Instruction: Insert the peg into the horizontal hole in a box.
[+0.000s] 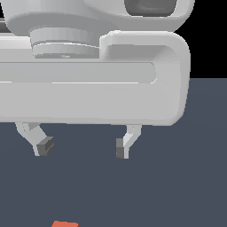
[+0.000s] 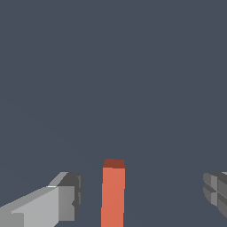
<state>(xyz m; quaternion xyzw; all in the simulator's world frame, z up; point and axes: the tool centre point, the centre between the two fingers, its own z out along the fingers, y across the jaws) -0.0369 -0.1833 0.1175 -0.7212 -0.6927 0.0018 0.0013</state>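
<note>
Pincer: The pincer point(image 1: 82, 147) hangs above the dark grey tabletop point(image 1: 177, 186). Its two fingers are spread wide apart, and it has hold of nothing.
Fingers: One finger point(image 1: 43, 145) sits toward the exterior view's left, and the other finger point(image 1: 122, 147) toward its right. Both have dark grey tips.
Arm: The big pale grey body of the arm point(image 1: 93, 97) fills the upper part of the exterior view, right above the pincer.
Peg: The orange-red end of the peg point(image 2: 113, 195) lies on the tabletop under the pincer, in the gap between the two fingers. It touches neither finger. In the exterior view only a small orange-red bit point(image 1: 64, 224) shows, below the pincer, nearer the finger on that view's left.
Peg's other end: Out of view, so its pale part cannot be seen.
</note>
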